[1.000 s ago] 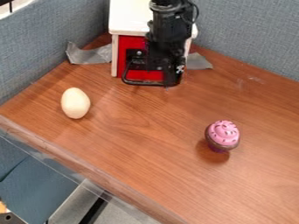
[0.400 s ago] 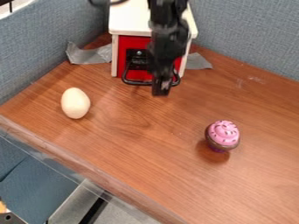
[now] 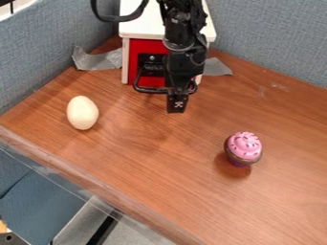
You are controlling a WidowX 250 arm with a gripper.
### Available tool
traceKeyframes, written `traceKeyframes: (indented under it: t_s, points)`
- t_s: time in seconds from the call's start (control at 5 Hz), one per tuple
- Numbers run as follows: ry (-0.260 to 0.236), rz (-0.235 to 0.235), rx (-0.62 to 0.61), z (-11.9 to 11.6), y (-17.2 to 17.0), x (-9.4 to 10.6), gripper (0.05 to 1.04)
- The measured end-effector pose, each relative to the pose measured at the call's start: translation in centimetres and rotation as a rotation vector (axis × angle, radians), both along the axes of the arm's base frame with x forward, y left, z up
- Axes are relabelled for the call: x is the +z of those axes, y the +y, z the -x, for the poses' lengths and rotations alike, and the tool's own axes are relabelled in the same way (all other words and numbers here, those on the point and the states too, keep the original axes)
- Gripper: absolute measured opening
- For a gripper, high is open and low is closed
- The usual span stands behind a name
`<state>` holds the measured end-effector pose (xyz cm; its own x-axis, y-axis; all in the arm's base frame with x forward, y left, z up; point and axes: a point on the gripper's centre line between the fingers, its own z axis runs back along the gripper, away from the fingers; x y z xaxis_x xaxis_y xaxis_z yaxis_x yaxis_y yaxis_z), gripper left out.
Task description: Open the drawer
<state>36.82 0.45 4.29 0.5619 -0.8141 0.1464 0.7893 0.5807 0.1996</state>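
Observation:
The black gripper (image 3: 177, 104) hangs before the right half of the drawer front, its lower end just in front of the black handle bar. Behind it stands a small white cabinet (image 3: 142, 21) with a red drawer (image 3: 146, 46), whose front looks flush with the cabinet frame. A black looped handle (image 3: 148, 90) juts forward from the drawer, and the gripper covers part of its right side. Whether gripper and handle touch, I cannot tell.
A white egg (image 3: 82, 113) lies on the wooden table (image 3: 147, 158) at the left. On the right stands a pink-topped cupcake (image 3: 244, 147). Grey tape (image 3: 98, 59) flanks the cabinet, and blue fabric walls (image 3: 268, 38) rise behind.
The gripper has shifted slightly forward, away from the drawer front, and has turned, uncovering more of the handle. The drawer and the handle have not visibly moved.

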Motion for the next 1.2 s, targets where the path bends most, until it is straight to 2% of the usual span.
traceKeyframes:
  t_s: [0.2, 0.4, 0.6, 1.0, 1.2]
  points:
    - [-0.012, -0.003, -0.017, -0.2, 0.0, -0.3, 1.000]
    - [0.003, 0.003, -0.013, -0.1, 0.0, -1.0, 1.000]
    - [0.018, -0.003, 0.006, -0.1, 0.5, -1.6, 0.948]
    - [0.018, 0.004, 0.003, -0.1, 0.8, -1.6, 0.352]
    - [0.027, 0.022, -0.003, -0.1, 0.7, -1.5, 0.172]
